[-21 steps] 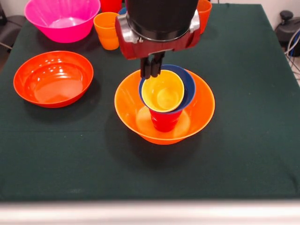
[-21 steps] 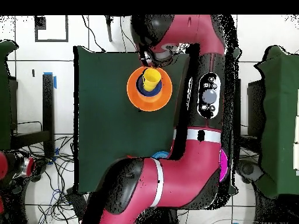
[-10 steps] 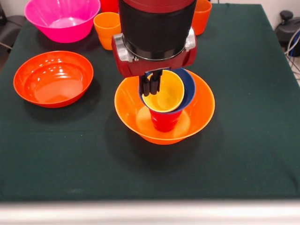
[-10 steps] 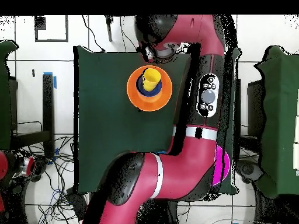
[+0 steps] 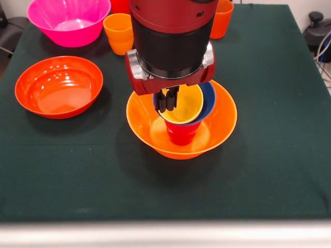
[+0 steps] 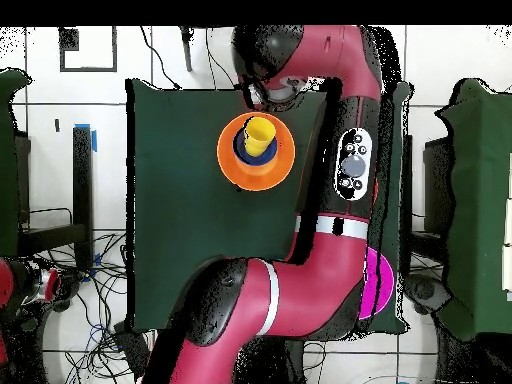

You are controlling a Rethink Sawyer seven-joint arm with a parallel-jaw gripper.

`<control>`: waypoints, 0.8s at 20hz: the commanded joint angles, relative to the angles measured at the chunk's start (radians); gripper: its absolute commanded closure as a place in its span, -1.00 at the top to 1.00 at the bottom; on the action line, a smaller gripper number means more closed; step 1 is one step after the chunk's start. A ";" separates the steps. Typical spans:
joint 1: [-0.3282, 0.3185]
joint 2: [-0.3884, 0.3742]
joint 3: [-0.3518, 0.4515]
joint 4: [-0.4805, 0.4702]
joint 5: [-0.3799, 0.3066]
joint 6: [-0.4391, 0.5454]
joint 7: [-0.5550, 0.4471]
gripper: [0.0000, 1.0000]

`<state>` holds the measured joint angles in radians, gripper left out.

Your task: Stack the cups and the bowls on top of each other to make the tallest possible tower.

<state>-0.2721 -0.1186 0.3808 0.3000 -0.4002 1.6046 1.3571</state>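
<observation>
On the left of the green surface [image 5: 269, 170], a shallow orange-red bowl [image 5: 58, 86] is sitting empty, with a pink bowl [image 5: 69, 20] and an orange cup [image 5: 118, 33] behind it. At centre, the tower [image 5: 182, 120] is standing: a wide orange bowl [image 5: 222, 121] is holding a red cup [image 5: 182, 133], a dark blue bowl [image 5: 208, 98] and a yellow cup [image 5: 185, 105]. The claw [image 5: 166, 99], fingers close together, is coming down empty just over the yellow cup's rim. The arm is hiding part of another orange cup [image 5: 223, 18] behind.

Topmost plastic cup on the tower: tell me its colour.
Yellow. The glossy yellow plastic cup sits in the small dark blue bowl; the front view shows it best.
</observation>
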 commanded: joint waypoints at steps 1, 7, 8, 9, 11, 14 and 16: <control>0.023 0.000 0.054 0.077 -0.005 0.033 -0.087 -1.00; 0.014 -0.011 0.022 0.148 0.031 -0.004 -0.074 -1.00; 0.013 -0.010 0.020 0.153 0.037 -0.003 -0.069 -1.00; 0.012 -0.013 0.015 0.162 0.042 -0.001 -0.069 -1.00; 0.012 -0.013 0.010 0.167 0.047 0.010 -0.066 -1.00; 0.010 -0.016 0.003 0.179 0.053 0.015 -0.069 -1.00; 0.007 -0.019 -0.004 0.195 0.057 0.004 -0.073 -1.00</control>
<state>-0.2721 -0.1181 0.3719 0.3513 -0.3326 1.6046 1.3571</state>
